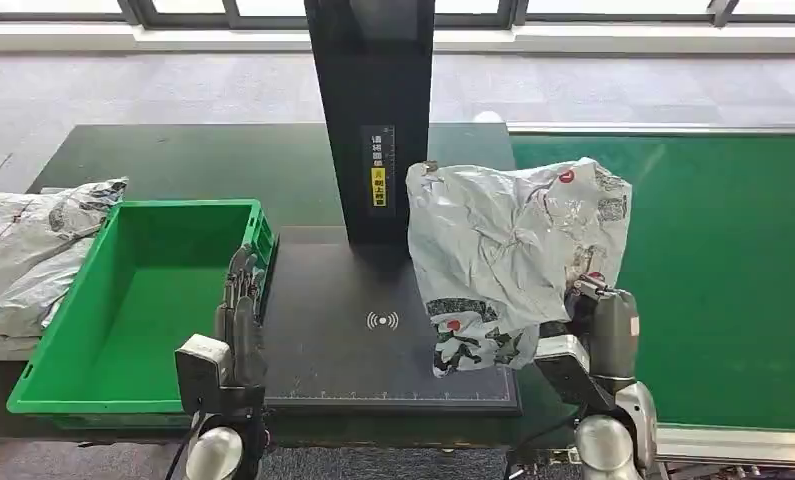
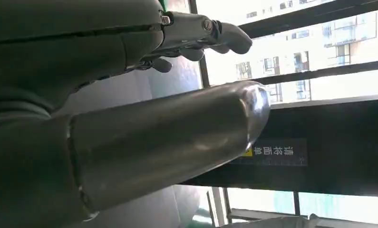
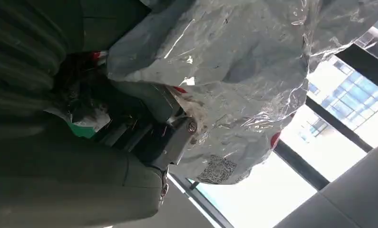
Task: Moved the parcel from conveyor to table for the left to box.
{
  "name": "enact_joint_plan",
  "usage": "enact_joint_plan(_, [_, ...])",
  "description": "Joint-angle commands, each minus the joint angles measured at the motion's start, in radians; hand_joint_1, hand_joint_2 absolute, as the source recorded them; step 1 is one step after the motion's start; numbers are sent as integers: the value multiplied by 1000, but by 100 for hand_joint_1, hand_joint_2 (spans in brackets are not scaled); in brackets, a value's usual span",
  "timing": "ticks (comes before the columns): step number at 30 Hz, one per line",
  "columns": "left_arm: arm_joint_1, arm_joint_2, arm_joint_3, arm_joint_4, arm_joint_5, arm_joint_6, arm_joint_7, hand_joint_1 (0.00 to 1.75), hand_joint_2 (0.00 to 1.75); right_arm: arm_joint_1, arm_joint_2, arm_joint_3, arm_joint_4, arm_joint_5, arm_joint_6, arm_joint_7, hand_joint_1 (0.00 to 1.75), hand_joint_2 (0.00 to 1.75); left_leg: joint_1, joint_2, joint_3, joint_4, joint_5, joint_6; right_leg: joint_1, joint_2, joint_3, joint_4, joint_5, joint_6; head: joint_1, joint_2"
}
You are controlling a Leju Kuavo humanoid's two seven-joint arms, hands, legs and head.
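Right hand [image 1: 595,318], at the lower right of the frame, grips the crinkled grey plastic parcel [image 1: 513,255] by its lower edge, holding it up over the black scanner pad [image 1: 343,340], right of centre. Left hand [image 1: 241,310] hangs empty, fingers loosely extended, beside the green crate [image 1: 123,300]. The slick film may slip from the grip, or the sagging bag may catch the black post [image 1: 373,110].
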Motion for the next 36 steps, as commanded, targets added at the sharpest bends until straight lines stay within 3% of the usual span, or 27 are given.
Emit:
enact_joint_plan(1, [-71, 24, -3, 85, 3, -27, 10, 0, 0, -22, 10, 141, 16, -22, 112, -31, 175, 175, 0, 2, 0, 0, 0, 0, 0, 1, -1, 0, 1, 0, 0, 0])
enact_joint_plan(5, [-124, 8, -16, 127, 23, -57, -10, 0, 0, -76, 22, 330, 111, -39, 120, -4, 175, 175, 1, 5, -1, 0, 0, 0, 1, 4, -3, 1, 2, -1, 0, 0])
enact_joint_plan(11, [-121, -12, -20, 98, 50, 3, -43, 0, 0, -196, 46, 342, 419, -125, 132, -5, 175, 175, 1, 9, 0, -1, 1, 0, 2, 7, -1, -1, 4, -1, 0, 0])
enact_joint_plan(13, [-104, -26, -18, 26, 89, 71, -33, 0, 0, -295, 59, 293, 674, -181, 197, 91, 175, 175, 1, 6, 2, -1, 1, -1, 2, 5, 1, -1, 3, -1, 0, 0])
enact_joint_plan(15, [-102, -19, -44, -23, 85, 92, 16, 0, 0, -380, 77, 265, 889, -199, 200, -15, 175, 175, 2, 9, 1, -1, 2, 0, 3, 8, -1, -3, 5, -1, 0, 0])
enact_joint_plan(23, [-123, -19, -70, -12, 79, 91, 45, 0, 0, -385, 105, 245, 966, -209, 216, -20, 175, 175, 1, 4, -1, 0, 2, -1, 2, 3, -2, 0, 3, -2, 0, 0])
enact_joint_plan(24, [-129, -20, -75, -11, 75, 89, 47, 0, 0, -389, 106, 238, 983, -203, 192, 14, 35, 175, 1, 2, -1, 0, 2, -1, 2, 1, -2, 0, 2, -2, 0, 0])
enact_joint_plan(25, [-131, -20, -77, -11, 74, 89, 48, 0, 0, -388, 105, 238, 984, -203, 194, 14, 2, 175, 1, 3, -1, -1, 2, -1, 2, 2, -1, -1, 2, -2, 0, 0])
enact_joint_plan(28, [-135, -17, -85, -8, 59, 101, 57, 0, 0, -396, 93, 223, 1012, -168, 122, 120, 0, 175, 1, 1, -2, 0, 2, -1, 2, 0, -3, 0, 2, -2, 0, 0])
enact_joint_plan(36, [-132, -15, -87, -6, 55, 109, 55, 0, 0, -393, 88, 214, 1006, -167, 129, 132, 0, 175, 1, 1, -3, 0, 3, -1, 2, -1, -3, 0, 2, -2, 0, 0])
